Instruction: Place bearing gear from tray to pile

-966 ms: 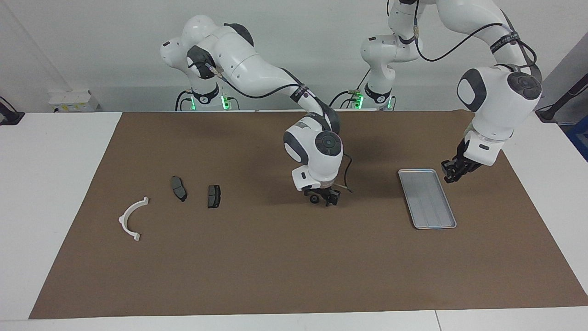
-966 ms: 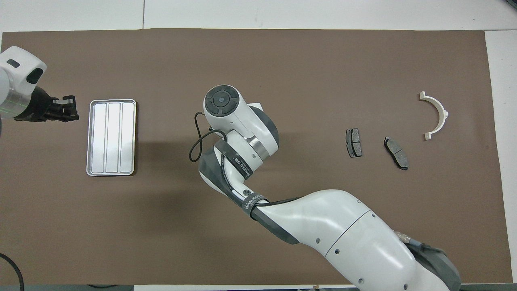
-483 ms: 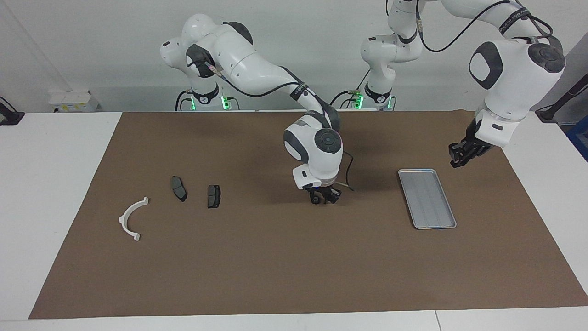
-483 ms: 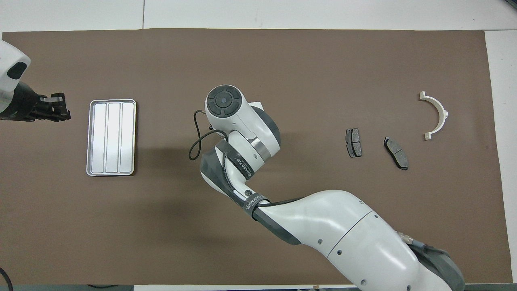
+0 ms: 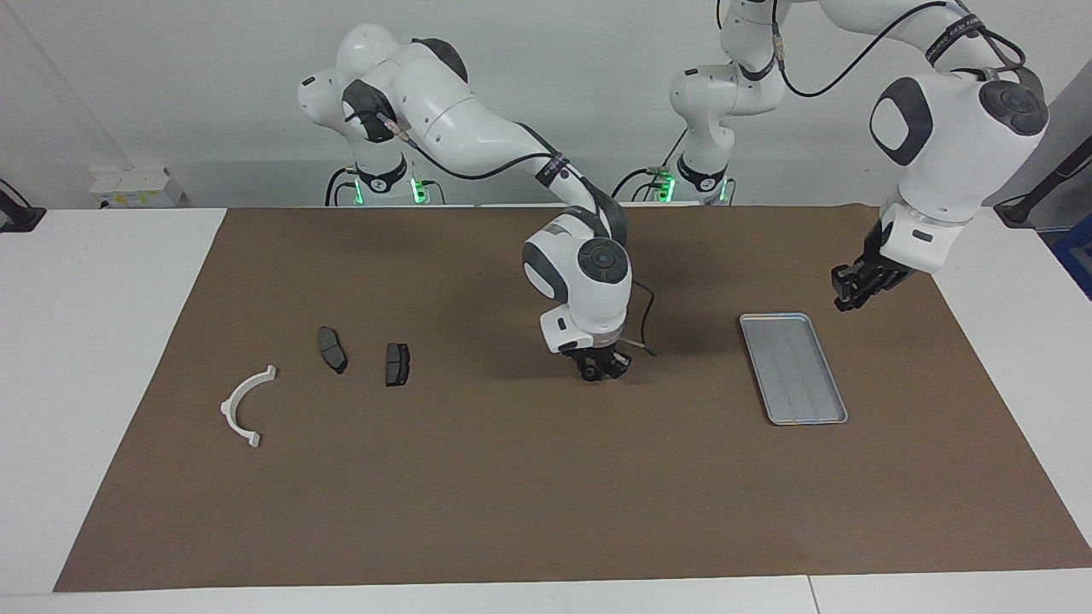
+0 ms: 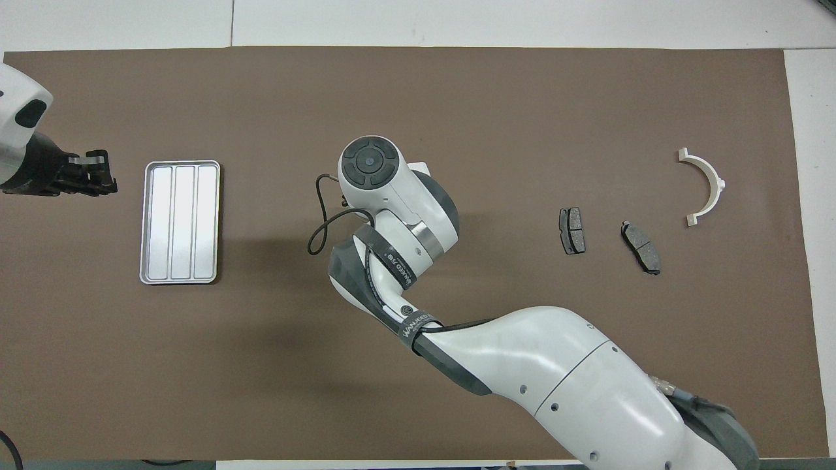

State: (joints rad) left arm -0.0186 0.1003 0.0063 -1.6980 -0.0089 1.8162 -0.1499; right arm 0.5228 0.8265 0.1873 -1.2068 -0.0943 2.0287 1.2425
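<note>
The tray [image 5: 793, 368] lies bare on the brown mat toward the left arm's end; it also shows in the overhead view [image 6: 179, 222]. The pile lies toward the right arm's end: a white half-ring bracket [image 5: 246, 405] and two dark plates [image 5: 332, 349] [image 5: 397, 363]. My right gripper [image 5: 601, 370] is low over the middle of the mat, closing on the small dark bearing gear [image 5: 590, 371]. The wrist hides both in the overhead view. My left gripper [image 5: 853, 294] hangs nearly closed over the mat beside the tray [image 6: 98, 175].
The brown mat [image 5: 512, 495] covers most of the white table. A black cable [image 5: 645, 328] loops off the right wrist. The right arm's forearm [image 6: 555, 365] spans the mat from the robots' end to the middle.
My right gripper has turned and closed in on the bearing gear, shifting slightly toward the pile. My left gripper has risen and drawn slightly away from the tray, and is still moving.
</note>
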